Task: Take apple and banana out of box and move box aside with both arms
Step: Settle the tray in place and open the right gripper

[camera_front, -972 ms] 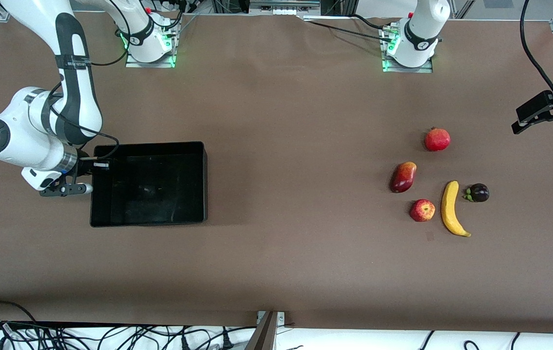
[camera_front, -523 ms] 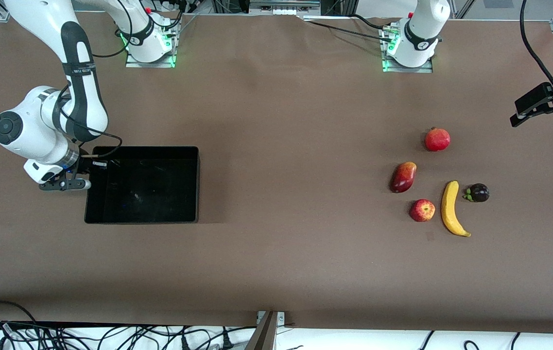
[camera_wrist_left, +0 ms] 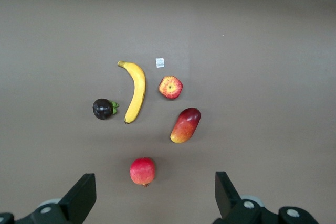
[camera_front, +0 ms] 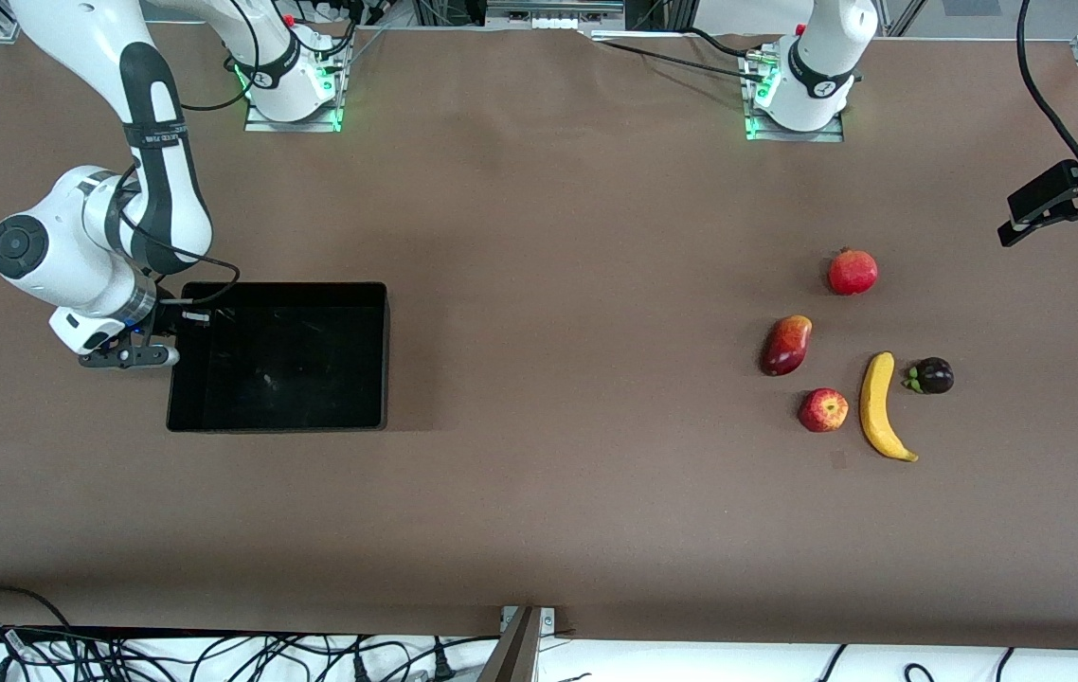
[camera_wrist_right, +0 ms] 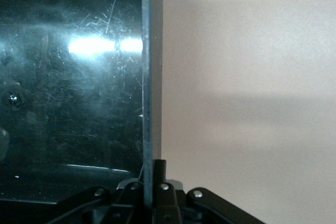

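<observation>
Fingers of the right gripper (camera_front: 170, 333) are pinching the box (camera_front: 278, 357) wall; letting go crookedly could tip it. Left gripper (camera_front: 1065, 220) is waiting, wide open.

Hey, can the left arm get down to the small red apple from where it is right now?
Probably yes. The left gripper hangs open over the fruit group, and the small red apple lies uncovered, with small gaps to the long yellow banana.
</observation>
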`<state>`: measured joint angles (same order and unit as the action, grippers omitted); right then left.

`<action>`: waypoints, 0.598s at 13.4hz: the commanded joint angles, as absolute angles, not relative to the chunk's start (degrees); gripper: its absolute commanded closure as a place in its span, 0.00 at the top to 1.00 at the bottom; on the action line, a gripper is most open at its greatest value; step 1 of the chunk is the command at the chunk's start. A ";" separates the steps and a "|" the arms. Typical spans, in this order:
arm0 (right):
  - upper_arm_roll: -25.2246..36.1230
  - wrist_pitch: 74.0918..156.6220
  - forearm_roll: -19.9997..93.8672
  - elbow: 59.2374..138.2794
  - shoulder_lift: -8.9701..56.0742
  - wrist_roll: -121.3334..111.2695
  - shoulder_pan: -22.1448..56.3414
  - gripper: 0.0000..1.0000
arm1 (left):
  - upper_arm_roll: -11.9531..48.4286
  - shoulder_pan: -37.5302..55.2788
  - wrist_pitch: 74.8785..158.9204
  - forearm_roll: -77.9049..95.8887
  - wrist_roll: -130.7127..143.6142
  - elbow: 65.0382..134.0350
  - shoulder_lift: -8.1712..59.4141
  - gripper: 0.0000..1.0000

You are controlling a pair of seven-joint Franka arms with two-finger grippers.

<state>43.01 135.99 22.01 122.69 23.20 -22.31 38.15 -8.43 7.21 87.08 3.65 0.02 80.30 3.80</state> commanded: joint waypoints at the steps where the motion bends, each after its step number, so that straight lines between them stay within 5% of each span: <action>1: 42.71 136.23 23.29 124.19 20.66 -23.20 37.79 1.00 | -7.03 5.72 87.54 3.25 -0.53 82.88 1.50 1.00; 6: 43.41 133.96 23.12 120.69 19.69 -23.82 37.88 1.00 | -6.77 5.54 87.45 3.25 -0.44 82.97 1.49 1.00; 8: 44.38 121.97 22.50 112.89 20.39 -23.21 37.71 1.00 | -6.77 5.54 87.45 3.08 -0.44 82.97 1.49 1.00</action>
